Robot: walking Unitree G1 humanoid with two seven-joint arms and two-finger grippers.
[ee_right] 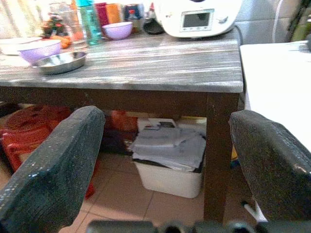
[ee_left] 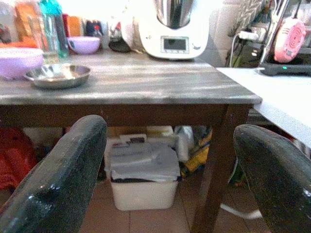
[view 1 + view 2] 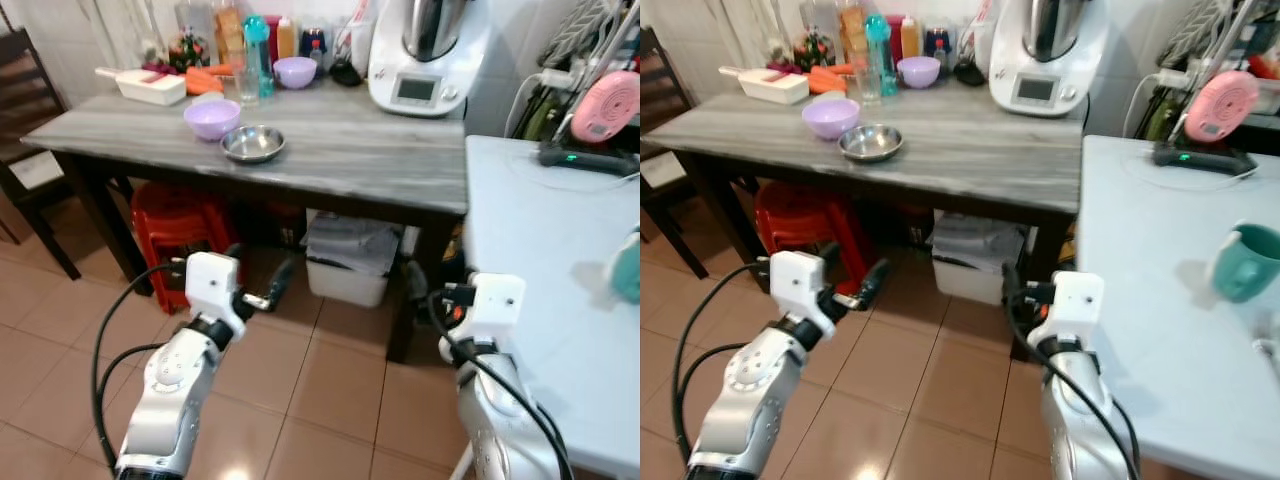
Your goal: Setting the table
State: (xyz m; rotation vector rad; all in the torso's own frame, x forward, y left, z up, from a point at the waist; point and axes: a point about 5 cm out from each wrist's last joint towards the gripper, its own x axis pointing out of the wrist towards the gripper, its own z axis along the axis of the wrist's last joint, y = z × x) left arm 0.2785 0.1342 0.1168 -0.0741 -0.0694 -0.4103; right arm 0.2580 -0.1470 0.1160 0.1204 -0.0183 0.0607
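Nothing has been picked up yet, so this looks like the approach: both arms are held out level before the grey wooden table (image 3: 380, 165), left gripper (image 2: 170, 170) and right gripper (image 1: 165, 165) each with fingers spread, empty. The steel bowl (image 3: 253, 143) sits near the table's front edge, just beside the lilac bowl (image 3: 212, 118); reaching it means stepping closer and extending an arm. A food processor (image 3: 428, 55) stands at the table's back, a storage bin (image 3: 350, 260) beneath

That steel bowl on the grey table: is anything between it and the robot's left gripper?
Nothing visible blocks it. The left gripper is held open a little higher than the table edge, in front of it; the steel bowl sits near that edge, a purple bowl just behind it.
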